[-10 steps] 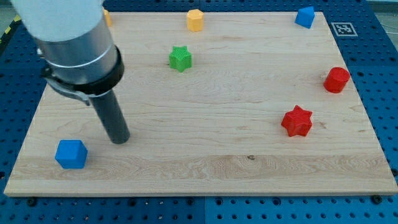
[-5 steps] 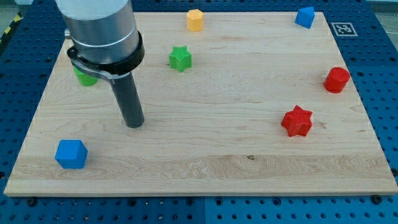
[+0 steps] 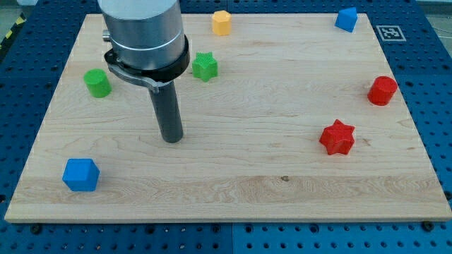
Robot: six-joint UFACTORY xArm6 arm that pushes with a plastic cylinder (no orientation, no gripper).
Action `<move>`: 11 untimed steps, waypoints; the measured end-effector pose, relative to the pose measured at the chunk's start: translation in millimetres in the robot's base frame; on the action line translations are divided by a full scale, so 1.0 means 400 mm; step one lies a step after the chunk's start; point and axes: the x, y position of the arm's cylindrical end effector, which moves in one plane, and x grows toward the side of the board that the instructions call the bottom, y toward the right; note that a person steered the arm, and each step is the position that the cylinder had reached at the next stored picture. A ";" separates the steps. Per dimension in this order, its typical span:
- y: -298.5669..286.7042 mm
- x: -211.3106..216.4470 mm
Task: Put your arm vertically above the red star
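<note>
Resting on the pale wooden surface (image 3: 233, 180), my tip (image 3: 171, 138) sits well to the view's left of the red plastic star block (image 3: 337, 137), apart from it. No pincer shows. Beyond my tip, the green plastic star block (image 3: 205, 66) is in full view just to the view's right of the arm's grey housing (image 3: 145, 35).

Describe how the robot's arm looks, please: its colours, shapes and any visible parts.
The arm is a wide, light grey metallic cylinder. A black ring clamp circles its lower edge. Below it a straight dark rod narrows the arm down to my tip. No cables or markings show.
</note>
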 end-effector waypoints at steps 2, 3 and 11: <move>0.148 -0.003; 0.209 -0.025; 0.538 -0.092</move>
